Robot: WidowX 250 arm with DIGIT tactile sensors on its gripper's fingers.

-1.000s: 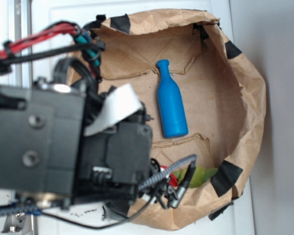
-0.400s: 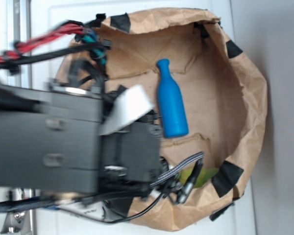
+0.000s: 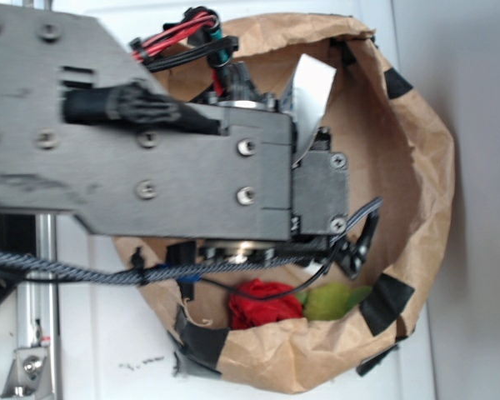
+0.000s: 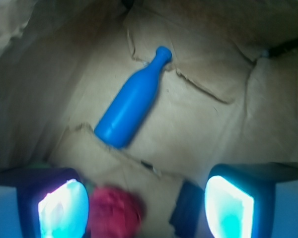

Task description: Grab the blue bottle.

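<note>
In the exterior view, a brown paper bag (image 3: 417, 150) lies open on a white surface, its rolled rim patched with pieces of black tape (image 3: 383, 302). The robot arm (image 3: 150, 158) reaches across the bag's mouth and covers most of its inside. Below the arm, near the bag's lower rim, a crumpled red object (image 3: 262, 304) lies on the paper, and just to its right is a green object (image 3: 333, 302); the two look to be touching. A braided cable (image 3: 83, 271) runs along the underside of the arm. Neither the blue bottle nor the fingers can be seen from here, since the arm hides them.

In the wrist view, the blue bottle (image 4: 133, 99) lies on its side on the creased paper floor of the bag, its narrow neck and flared lip pointing up and to the right, its flat base down and to the left. It is a plain bright blue with a matte, round body. The gripper (image 4: 146, 207) has its two fingers spread wide apart at the bottom corners, holding nothing, with the bottle well ahead of them and untouched. The red object shows blurred between the fingers, nearer the left one, beside a dark strip of tape.
</note>
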